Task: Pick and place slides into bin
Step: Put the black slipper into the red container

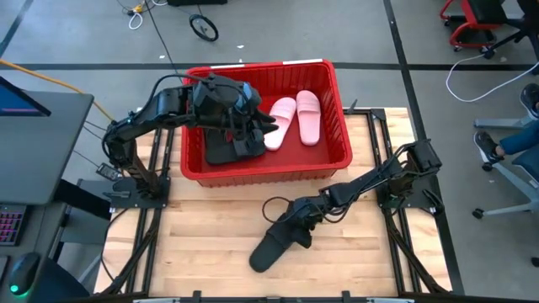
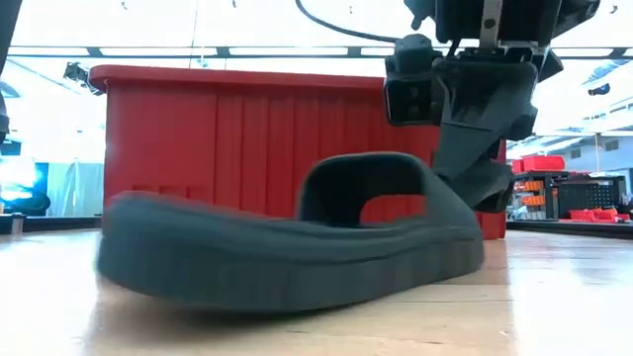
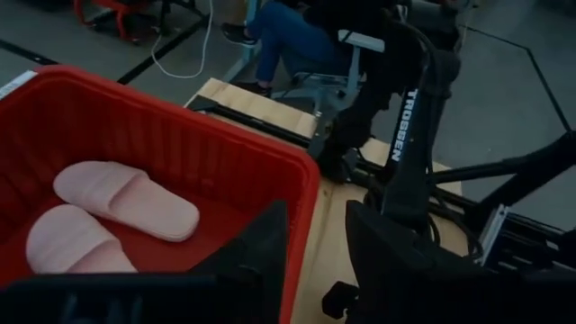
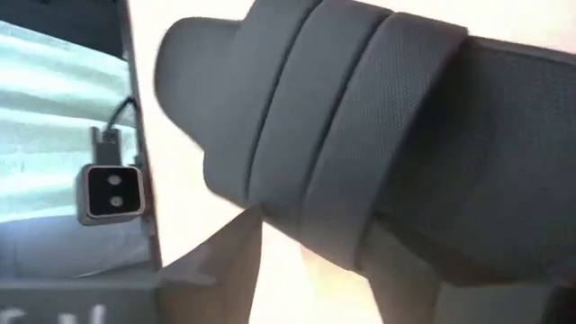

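Observation:
The red bin (image 1: 333, 160) stands at the table's far middle. Two pink slides (image 1: 295, 118) lie side by side in its right half; they also show in the left wrist view (image 3: 117, 202). Black slides (image 1: 221, 153) lie in its left half, partly hidden by my left arm. My left gripper (image 1: 251, 139) hangs open and empty over the bin (image 3: 310, 261). A black slide (image 1: 276, 242) lies on the table in front of the bin (image 2: 297, 247). My right gripper (image 1: 296, 220) is closing on it at its strap. My right gripper is closing on the black slide at its wide strap (image 4: 315, 180), which lies between the two fingers (image 4: 220, 270). The fingers slant down from the table's right and far side (image 2: 480, 173). The sole's middle (image 2: 297, 302) rests on the table.
A person sits on a chair beyond the table's right edge (image 1: 514, 139). A small camera (image 4: 112, 193) stands at the table's near edge. Bare wood lies at the near left (image 1: 194, 244) and near right (image 1: 362, 252) of the table.

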Robot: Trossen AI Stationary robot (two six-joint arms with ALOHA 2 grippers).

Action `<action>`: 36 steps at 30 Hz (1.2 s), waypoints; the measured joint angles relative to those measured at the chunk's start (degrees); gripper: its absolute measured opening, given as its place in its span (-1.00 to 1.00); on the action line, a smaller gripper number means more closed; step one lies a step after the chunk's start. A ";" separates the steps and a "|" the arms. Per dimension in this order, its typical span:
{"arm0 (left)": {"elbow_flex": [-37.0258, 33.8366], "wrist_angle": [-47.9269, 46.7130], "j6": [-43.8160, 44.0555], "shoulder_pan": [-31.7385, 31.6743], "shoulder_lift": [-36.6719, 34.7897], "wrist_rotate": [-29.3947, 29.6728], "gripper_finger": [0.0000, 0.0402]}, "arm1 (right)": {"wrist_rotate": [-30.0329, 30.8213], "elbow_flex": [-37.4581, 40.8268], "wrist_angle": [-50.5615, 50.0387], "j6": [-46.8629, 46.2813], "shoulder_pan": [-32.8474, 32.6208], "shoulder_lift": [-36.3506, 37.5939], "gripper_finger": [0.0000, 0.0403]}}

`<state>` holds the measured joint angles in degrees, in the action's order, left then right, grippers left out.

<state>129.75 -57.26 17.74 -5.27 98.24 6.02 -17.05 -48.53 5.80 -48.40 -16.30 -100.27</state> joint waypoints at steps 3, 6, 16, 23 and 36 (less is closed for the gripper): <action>0.00 -0.02 -0.12 0.45 0.02 -0.02 -0.43 | 0.17 0.07 1.11 -0.37 -0.59 0.52 -0.26; 0.00 -0.02 -0.15 0.43 0.02 0.05 -0.45 | 0.19 0.07 1.47 -2.80 -1.32 2.13 -0.60; 0.00 -0.01 2.67 0.23 -0.13 0.09 -0.55 | 10.46 0.09 9.01 -5.39 -4.53 18.96 -0.96; 0.00 0.81 2.59 0.19 -0.15 0.09 -0.65 | 35.05 0.04 4.29 5.83 0.55 38.59 -0.97; 0.00 14.87 -9.87 -1.96 -0.18 0.25 -0.77 | 11.53 0.11 -15.62 5.81 32.46 36.57 -0.99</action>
<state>129.75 -42.38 7.86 -7.22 98.06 6.27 -5.52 -48.42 -9.82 -42.59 16.16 -63.71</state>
